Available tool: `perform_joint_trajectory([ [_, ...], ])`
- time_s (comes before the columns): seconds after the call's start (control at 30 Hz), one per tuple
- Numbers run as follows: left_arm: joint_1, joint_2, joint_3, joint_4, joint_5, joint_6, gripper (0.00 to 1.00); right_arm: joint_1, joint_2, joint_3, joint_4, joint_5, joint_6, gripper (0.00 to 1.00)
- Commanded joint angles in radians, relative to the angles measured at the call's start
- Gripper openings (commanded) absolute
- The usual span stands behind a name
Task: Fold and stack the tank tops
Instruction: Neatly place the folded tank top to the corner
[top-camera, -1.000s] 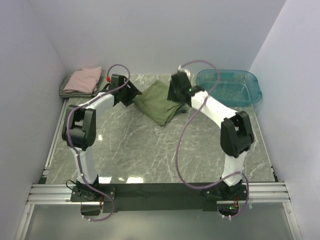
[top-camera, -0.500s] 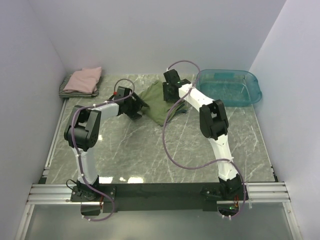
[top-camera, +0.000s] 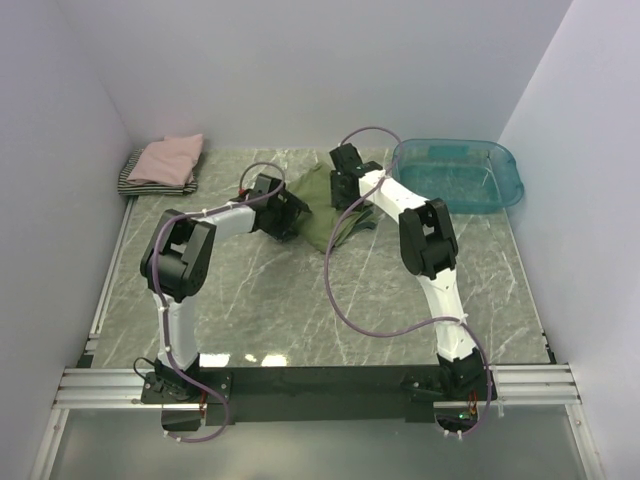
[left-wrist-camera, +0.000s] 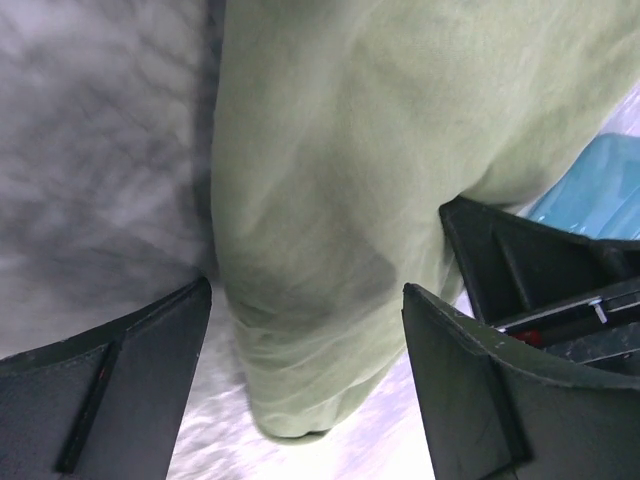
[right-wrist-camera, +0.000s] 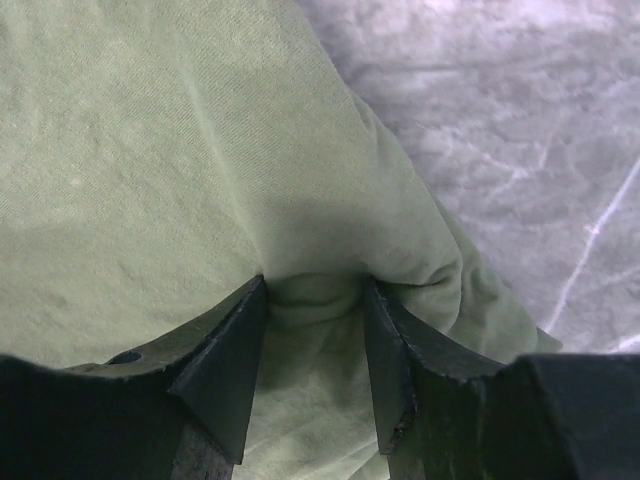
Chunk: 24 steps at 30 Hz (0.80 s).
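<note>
Fingers of the right gripper (right-wrist-camera: 312, 300) are part open, with a bunched ridge of the olive-green tank top (right-wrist-camera: 150, 150) between them. Beside it, the left gripper (left-wrist-camera: 305, 300) has its jaws spread wide, straddling a fold of the same cloth without clamping it. That top lies crumpled at the middle rear of the marble table (top-camera: 300, 300). A pink top (top-camera: 168, 158) rests on a striped top (top-camera: 130, 180) in the far left corner, and a teal tub (top-camera: 505, 182) sits far right.

2 white arms (top-camera: 225, 216) with black joints, purple cables (top-camera: 326, 283).
</note>
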Motion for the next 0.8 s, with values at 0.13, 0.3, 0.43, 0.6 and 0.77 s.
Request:
perform_joint_trajectory([
  [0.13, -0.023, 0.084, 0.009, -0.053, -0.108, -0.121, 0.81, -0.031, -0.043, -0.034, -0.036, -0.043, 0.008, 0.50],
  [0.3, -0.020, 0.136, 0.102, -0.066, -0.108, -0.079, 0.72, -0.040, -0.037, -0.022, -0.036, -0.098, 0.017, 0.49],
  [0.43, -0.017, 0.204, 0.182, -0.073, -0.064, -0.032, 0.62, -0.049, -0.044, -0.028, -0.024, -0.167, 0.034, 0.49],
  [0.6, 0.003, 0.210, 0.236, -0.094, -0.097, 0.071, 0.24, -0.049, -0.046, 0.004, -0.039, -0.209, 0.037, 0.49],
  [0.77, 0.066, 0.291, 0.441, -0.217, -0.108, 0.348, 0.01, -0.049, -0.084, 0.056, -0.044, -0.285, 0.065, 0.54],
])
